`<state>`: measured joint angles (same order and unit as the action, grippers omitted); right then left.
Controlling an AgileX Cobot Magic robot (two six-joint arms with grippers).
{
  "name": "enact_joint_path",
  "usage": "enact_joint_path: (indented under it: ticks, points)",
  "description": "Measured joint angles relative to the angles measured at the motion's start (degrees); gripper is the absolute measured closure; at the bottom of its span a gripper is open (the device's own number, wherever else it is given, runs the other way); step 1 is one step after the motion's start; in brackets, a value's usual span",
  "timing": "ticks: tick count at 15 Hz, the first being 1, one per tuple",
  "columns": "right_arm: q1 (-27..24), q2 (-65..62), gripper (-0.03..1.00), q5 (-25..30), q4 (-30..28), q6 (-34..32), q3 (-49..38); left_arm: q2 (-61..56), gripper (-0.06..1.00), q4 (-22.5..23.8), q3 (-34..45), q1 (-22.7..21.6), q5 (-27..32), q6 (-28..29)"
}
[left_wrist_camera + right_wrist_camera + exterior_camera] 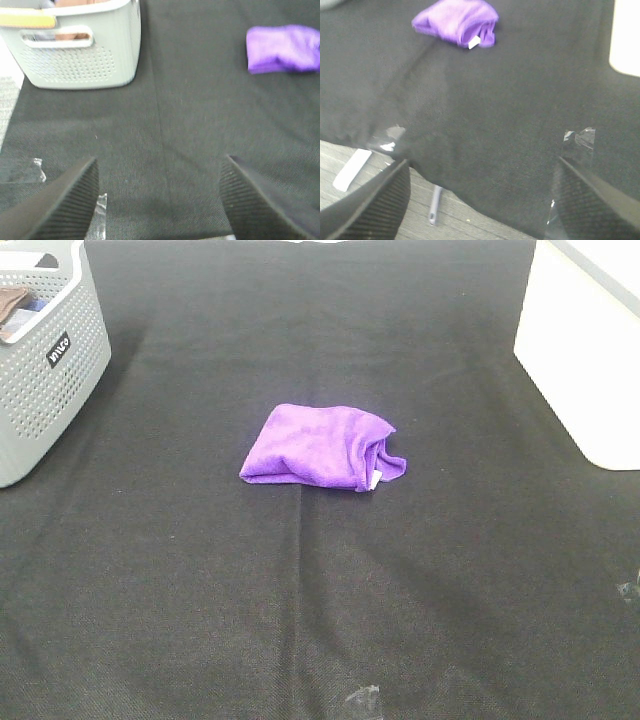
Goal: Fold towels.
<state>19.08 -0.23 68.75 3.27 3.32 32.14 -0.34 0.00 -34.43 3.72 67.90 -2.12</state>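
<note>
The purple towel (pixel 320 447) lies folded into a small bundle in the middle of the black table cover (pixel 320 620), its white tag (pixel 376 480) at the near right corner. It also shows in the left wrist view (pixel 284 48) and in the right wrist view (pixel 457 21). No arm or gripper shows in the exterior high view. My left gripper (pixel 159 197) is open and empty over bare cloth, far from the towel. My right gripper (pixel 481 200) is open and empty near the table's front edge.
A grey perforated basket (pixel 45 370) with a brownish cloth (pixel 12 302) inside stands at the back left; it also shows in the left wrist view (pixel 80 55). A white box (pixel 585 350) stands at the back right. Clear tape pieces (pixel 579 139) hold the cover's front edge.
</note>
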Motion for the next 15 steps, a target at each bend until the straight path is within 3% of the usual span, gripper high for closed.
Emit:
enact_joint_path:
  ticks: [2,9,11,13,15]
  points:
    - [0.00,0.00,0.22,-4.76,0.29,0.80,-4.35,0.00,0.31,-3.04,4.30,0.00,-3.95,-1.09]
    - [0.00,0.00,0.22,-5.39,0.00,1.26,-6.13,0.00,0.31,-3.95,4.76,-0.29,-5.90,-1.26]
    - [-0.34,0.00,0.22,-5.39,0.00,1.26,-6.13,0.00,0.31,-4.18,4.76,-4.76,-5.90,-1.20]
    - [-4.76,0.00,0.22,-5.39,0.00,1.20,-6.13,0.00,0.31,-4.24,4.76,-7.73,-5.90,-0.92]
    - [-11.29,0.00,0.22,-5.39,0.00,1.20,-6.13,0.00,0.31,-4.30,4.76,-7.91,-5.90,-0.86]
